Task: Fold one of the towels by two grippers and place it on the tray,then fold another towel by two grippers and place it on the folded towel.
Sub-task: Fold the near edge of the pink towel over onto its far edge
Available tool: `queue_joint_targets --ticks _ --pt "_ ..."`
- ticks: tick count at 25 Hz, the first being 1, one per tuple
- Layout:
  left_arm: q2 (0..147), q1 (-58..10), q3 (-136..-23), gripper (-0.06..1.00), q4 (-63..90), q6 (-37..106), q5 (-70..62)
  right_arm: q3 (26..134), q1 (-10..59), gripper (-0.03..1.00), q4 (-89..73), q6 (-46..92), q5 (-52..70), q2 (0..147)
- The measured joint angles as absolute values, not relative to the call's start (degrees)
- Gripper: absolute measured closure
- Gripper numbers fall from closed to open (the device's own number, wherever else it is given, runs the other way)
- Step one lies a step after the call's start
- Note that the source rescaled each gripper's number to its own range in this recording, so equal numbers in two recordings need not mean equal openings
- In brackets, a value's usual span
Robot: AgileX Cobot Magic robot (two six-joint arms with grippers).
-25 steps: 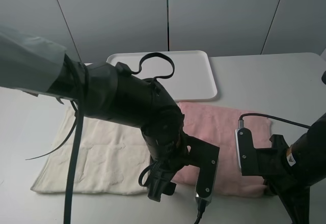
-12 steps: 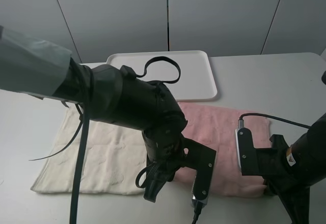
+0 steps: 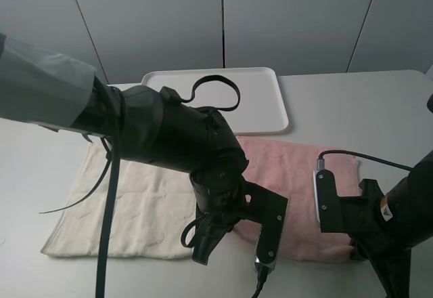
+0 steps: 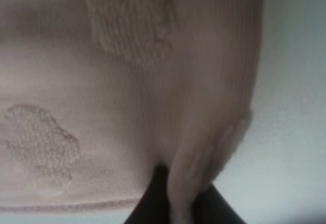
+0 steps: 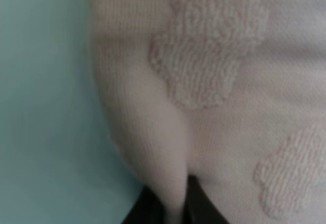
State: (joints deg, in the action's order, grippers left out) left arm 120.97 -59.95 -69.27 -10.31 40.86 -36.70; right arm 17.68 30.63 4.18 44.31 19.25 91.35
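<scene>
Two towels are lying side by side on the worktop (image 3: 352, 101) just in front of one tray (image 3: 270, 108): cream towel (image 3: 128, 203) and pink towel (image 3: 298, 176). Two hands, left hand (image 4: 178, 203) and right hand (image 5: 173, 206), are each pinching tight on the pink towel's edge farthest from the tray.

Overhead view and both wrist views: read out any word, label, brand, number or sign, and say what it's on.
No text can be read in any view.
On the right arm, a small orange and white sticker: too small to read.
On the pink towel: the raised patches are shapes, not letters.
On the cream-white towel and the tray: no lettering shows.
</scene>
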Motion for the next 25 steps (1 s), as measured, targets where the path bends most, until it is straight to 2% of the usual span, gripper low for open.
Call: queue_joint_targets --ticks 13,25 --pt "120.5 -60.0 -69.3 0.94 -8.6 38.9 -37.4 17.1 30.6 0.96 -2.5 42.3 18.9 87.2" --pt "115.0 -60.0 -68.7 0.94 -5.9 30.7 -39.6 17.6 30.6 0.96 -2.3 25.1 30.1 68.5"
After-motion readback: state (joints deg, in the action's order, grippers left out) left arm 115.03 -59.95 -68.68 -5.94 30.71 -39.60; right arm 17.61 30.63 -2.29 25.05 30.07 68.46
